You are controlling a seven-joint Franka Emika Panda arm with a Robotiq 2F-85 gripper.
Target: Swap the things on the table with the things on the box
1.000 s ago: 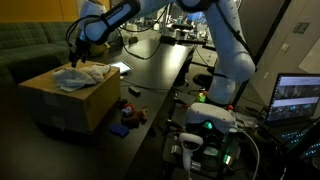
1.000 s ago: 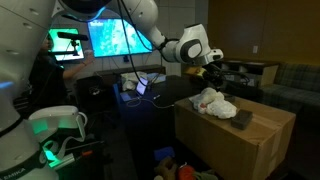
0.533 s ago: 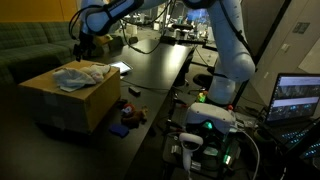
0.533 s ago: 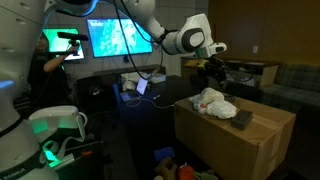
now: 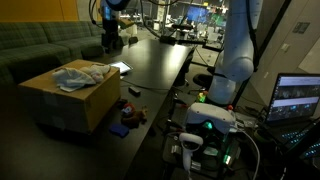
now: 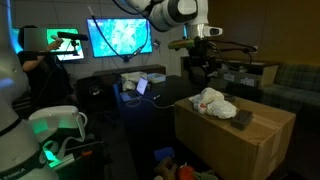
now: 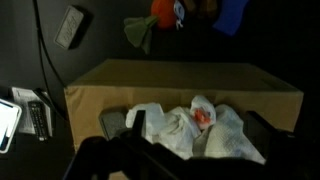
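Note:
The tan cardboard box (image 5: 62, 98) (image 6: 238, 142) (image 7: 180, 82) carries a crumpled white cloth (image 5: 80, 73) (image 6: 213, 101) (image 7: 185, 130) with an orange patch. A small dark flat object (image 6: 243, 118) (image 7: 112, 124) lies beside the cloth. My gripper (image 5: 112, 41) (image 6: 197, 68) (image 7: 196, 125) hangs high above the glossy black table (image 5: 150, 70) (image 6: 170, 92), well clear of the box. It is open and holds nothing. In the wrist view its dark fingers (image 7: 137, 122) frame the cloth from far above.
Colourful toys (image 5: 130, 113) (image 7: 165, 15) lie on the table by the box. A remote (image 7: 37, 118) and a white device (image 7: 8, 120) rest on the table near the box. Lit monitors (image 6: 120, 38) stand behind, and a laptop (image 5: 297, 98) sits beside the arm's base.
The gripper has let go at the cloth on the box, opened fully, and risen up and back over the table. The cloth stays on the box.

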